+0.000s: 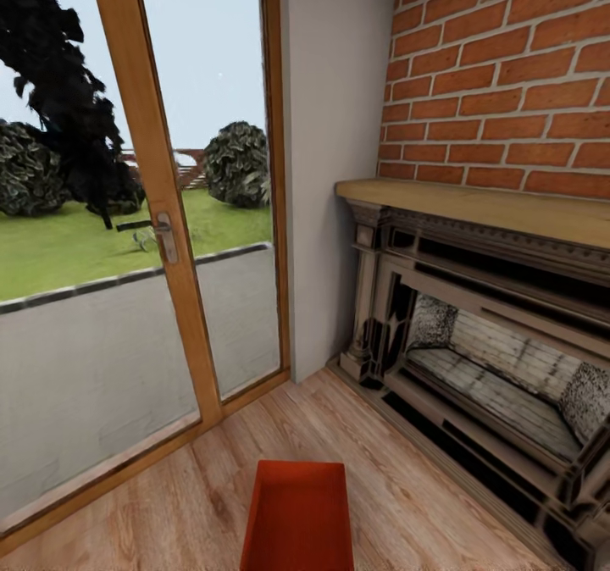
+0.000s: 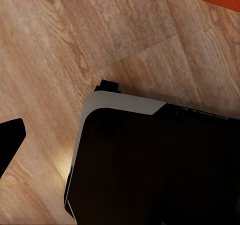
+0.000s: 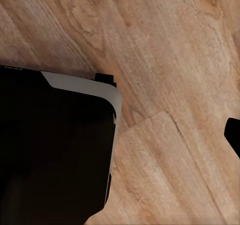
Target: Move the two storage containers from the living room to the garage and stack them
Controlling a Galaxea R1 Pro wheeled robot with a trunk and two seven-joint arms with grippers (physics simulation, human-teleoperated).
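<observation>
Still in the living room: a storage container on the plank floor by the brick fireplace.
Likely light, thin-walled; grip a rim. Both grippers are open and empty.

Storage container: lying on the plank floor at bottom centre of the head view, running off the lower edge. Glazed door: standing behind it, occupying the left half. Fireplace: sitting at right, under the brick wall. Wall strip: standing between door and fireplace.
</observation>
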